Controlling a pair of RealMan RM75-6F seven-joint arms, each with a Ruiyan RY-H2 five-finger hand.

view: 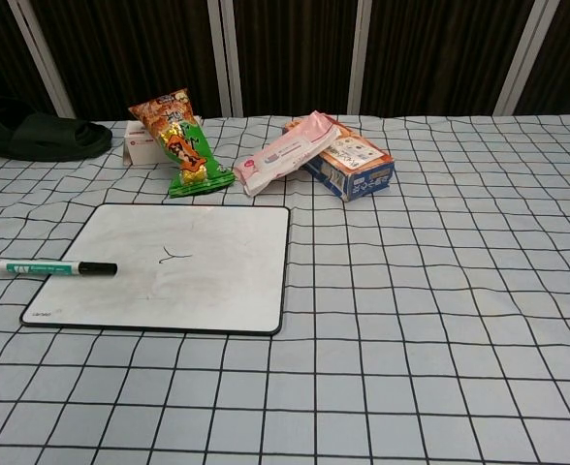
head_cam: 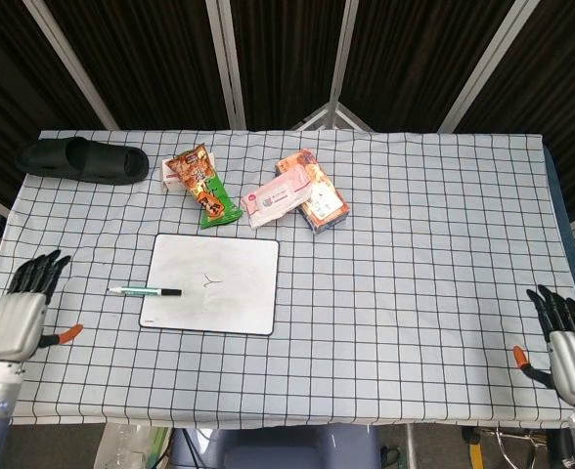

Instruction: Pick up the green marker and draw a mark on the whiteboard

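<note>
The green marker (head_cam: 145, 290) is lying flat, free of both hands, straddling the left edge of the whiteboard (head_cam: 219, 298): its black capped end is resting on the board, its pale tail sticking out onto the checked cloth of the table (head_cam: 415, 244). A small dark mark is sitting near the middle of the whiteboard.

The left hand (head_cam: 19, 315) is hovering at the table's left edge near the front corner, well apart from the marker, fingers (head_cam: 43, 269) spread and holding nothing. The right hand (head_cam: 566, 337) is sitting at the front right corner, fingers apart and empty as well. Neither hand is showing in the chest view.

Toward the far edge, a black slipper (head_cam: 80, 159) is lying by the far left corner. Beside it, a small white box (head_cam: 170, 174) is sitting under an orange-and-green snack bag (head_cam: 202, 186). A pink wipes pack (head_cam: 283, 193) is leaning on a blue-and-orange box (head_cam: 319, 195), near the middle of the far side.

The right half of the table is lying open cloth, as is the front strip below the whiteboard.
</note>
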